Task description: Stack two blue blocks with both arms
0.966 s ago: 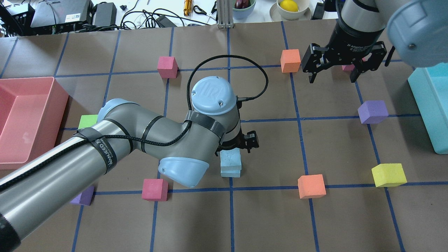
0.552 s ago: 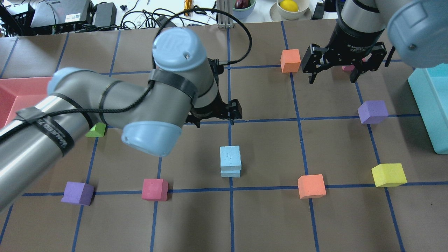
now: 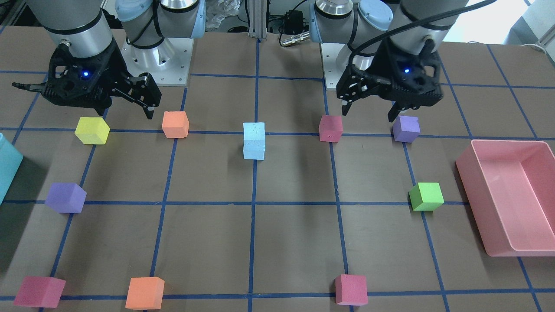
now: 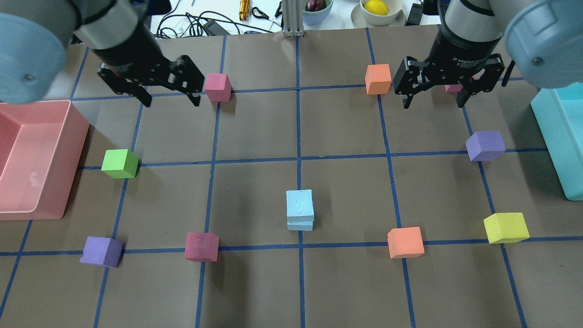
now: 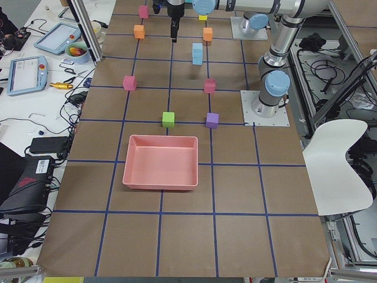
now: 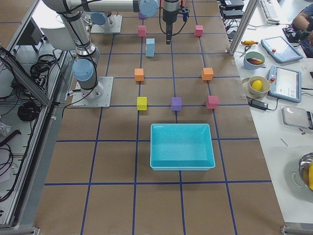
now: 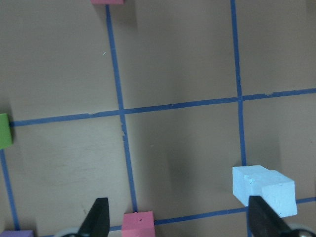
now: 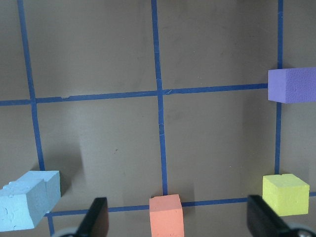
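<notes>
The two blue blocks are stacked near the table's middle, the upper one [image 4: 300, 204] on the lower one [image 4: 300, 226], slightly offset. The stack also shows in the front view [image 3: 254, 141], the left wrist view [image 7: 264, 190] and the right wrist view [image 8: 27, 200]. My left gripper [image 4: 171, 98] is open and empty, high over the far left part of the table, well away from the stack. My right gripper [image 4: 432, 104] is open and empty high over the far right part.
A pink bin [image 4: 68, 136] stands at the left edge and a teal bin [image 4: 555, 136] at the right edge. Loose cubes lie around: pink [image 4: 217, 86], green [image 4: 119, 163], purple [image 4: 101, 251], pink [image 4: 201, 246], orange [image 4: 405, 242], yellow [image 4: 505, 227], purple [image 4: 485, 145].
My left arm has lifted off the blue stack and swung away to the far left, open. The stack stays in place. The right arm has not moved.
</notes>
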